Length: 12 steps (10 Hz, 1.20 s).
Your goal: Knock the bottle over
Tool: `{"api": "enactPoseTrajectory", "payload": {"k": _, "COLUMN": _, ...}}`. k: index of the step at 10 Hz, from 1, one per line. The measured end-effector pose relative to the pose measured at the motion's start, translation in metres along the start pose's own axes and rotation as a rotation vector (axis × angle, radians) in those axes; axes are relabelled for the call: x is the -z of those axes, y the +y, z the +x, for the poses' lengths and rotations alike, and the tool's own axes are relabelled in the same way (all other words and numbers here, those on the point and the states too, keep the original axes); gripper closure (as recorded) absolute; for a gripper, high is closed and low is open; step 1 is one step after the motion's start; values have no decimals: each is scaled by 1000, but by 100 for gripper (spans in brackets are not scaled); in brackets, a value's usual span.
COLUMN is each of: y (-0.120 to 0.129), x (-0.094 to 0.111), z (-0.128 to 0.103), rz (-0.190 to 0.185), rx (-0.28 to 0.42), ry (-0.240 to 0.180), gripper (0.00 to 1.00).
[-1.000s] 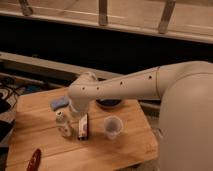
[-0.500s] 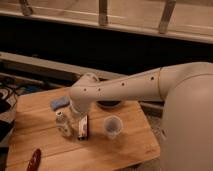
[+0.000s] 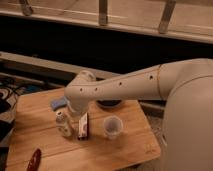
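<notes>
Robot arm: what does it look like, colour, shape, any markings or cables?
The arm is off-white: smooth, rounded tubular links, a bulbous joint, a row of small dark dots along one link and a thin seam ring. No cables show. The gripper is at its lower end, close beside the bottle.

The pale wooden tabletop (image 3: 125, 147) looks smooth and matt, with faint grain. The white arm shell (image 3: 130, 82) reads as smooth plastic with a soft sheen. The off-white gripper (image 3: 82, 128), down at the table just beside the small pale bottle (image 3: 62, 124), looks matt. The bottle seems to be translucent plastic, as does the clear cup (image 3: 113, 126). The small red object (image 3: 34, 160) at the front edge shines glossy. The grey railing posts (image 3: 103, 11) look like metal.
</notes>
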Motion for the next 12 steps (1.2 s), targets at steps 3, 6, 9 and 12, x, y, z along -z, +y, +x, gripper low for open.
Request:
{"api": "enactPoseTrajectory", "payload": {"k": 3, "y": 27, "x": 14, "z": -38, "rz": 28, "rx": 54, "ry": -27, "gripper": 100}}
{"api": "enactPoseTrajectory", "payload": {"k": 6, "y": 49, "x": 19, "z": -81, "rz": 53, "rx": 101, "ry": -24, "gripper": 100}}
{"api": "enactPoseTrajectory", "payload": {"k": 9, "y": 77, "x": 20, "z": -134, "rz": 75, "rx": 165, "ry": -1, "gripper": 100}}
{"api": "enactPoseTrajectory", "payload": {"k": 12, "y": 82, "x": 1, "z": -155, "rz": 38, "rx": 200, "ry": 53, "gripper": 100}}
